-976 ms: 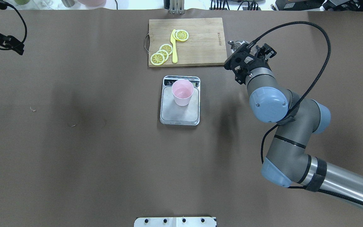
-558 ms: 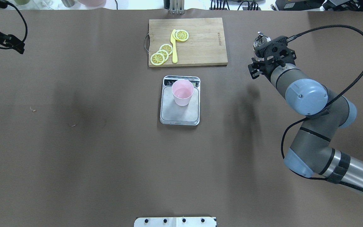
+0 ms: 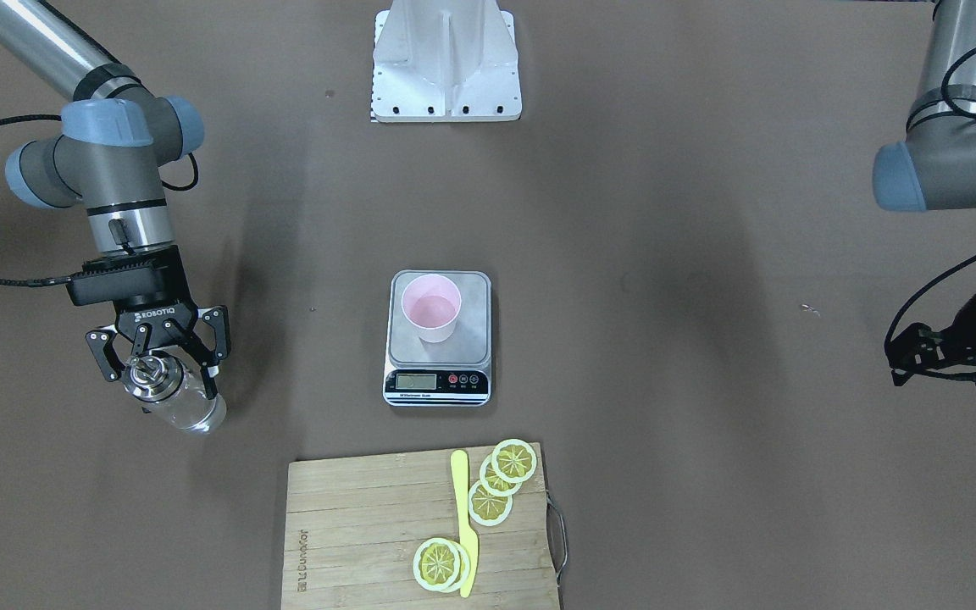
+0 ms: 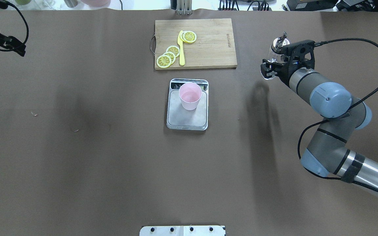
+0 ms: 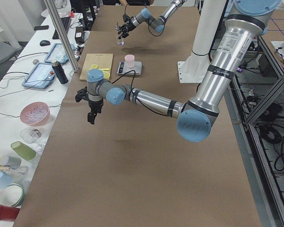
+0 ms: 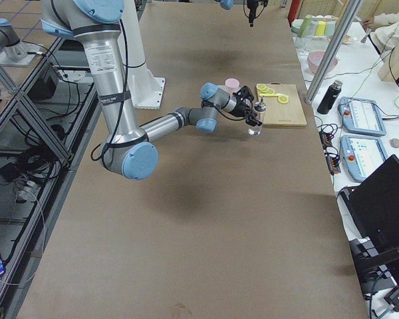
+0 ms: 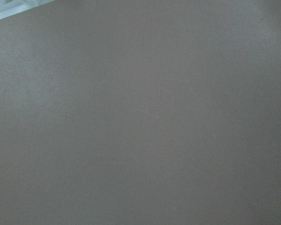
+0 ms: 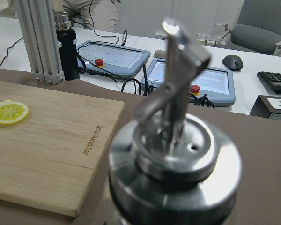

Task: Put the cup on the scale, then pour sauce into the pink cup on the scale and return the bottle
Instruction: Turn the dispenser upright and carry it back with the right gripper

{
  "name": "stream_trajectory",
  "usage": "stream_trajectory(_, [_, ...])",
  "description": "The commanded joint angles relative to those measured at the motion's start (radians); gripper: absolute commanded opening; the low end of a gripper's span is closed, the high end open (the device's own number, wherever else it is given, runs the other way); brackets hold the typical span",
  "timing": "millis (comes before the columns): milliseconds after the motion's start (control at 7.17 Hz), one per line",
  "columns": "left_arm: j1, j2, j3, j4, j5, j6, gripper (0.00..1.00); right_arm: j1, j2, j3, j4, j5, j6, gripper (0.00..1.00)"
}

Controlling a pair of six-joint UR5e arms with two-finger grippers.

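From here, the cup [image 5: 129, 59] stands on the scale [image 5: 135, 70] at twelve o'clock of the surface [image 5: 132, 179]. The left pincer [image 5: 90, 119] hangs at nine. Farther off, at eleven, the right pincer [image 5: 121, 34] is at the bottle [image 5: 119, 41].

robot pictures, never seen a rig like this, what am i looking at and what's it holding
Two robot arms stand at a table, each ending in a two-finger gripper. Two pictures look down from above, two look along the table from its ends, two come from wrist cameras. On the table: a pink cup on a kitchen scale, and a cutting board with lemon slices and a yellow knife. The right gripper holds a glass bottle with a metal spout; the left gripper appears empty.
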Motion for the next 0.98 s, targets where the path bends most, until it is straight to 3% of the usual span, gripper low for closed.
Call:
stream_trajectory(0, [0.000, 0.000, 0.001, 0.000, 0.000, 0.000, 0.99, 0.009, 0.000, -0.042, 0.037, 0.014, 0.011, 0.00])
stream_trajectory(837, [0.000, 0.000, 0.001, 0.000, 0.000, 0.000, 0.99, 0.025, 0.002, -0.075, 0.034, 0.042, 0.017, 0.00])
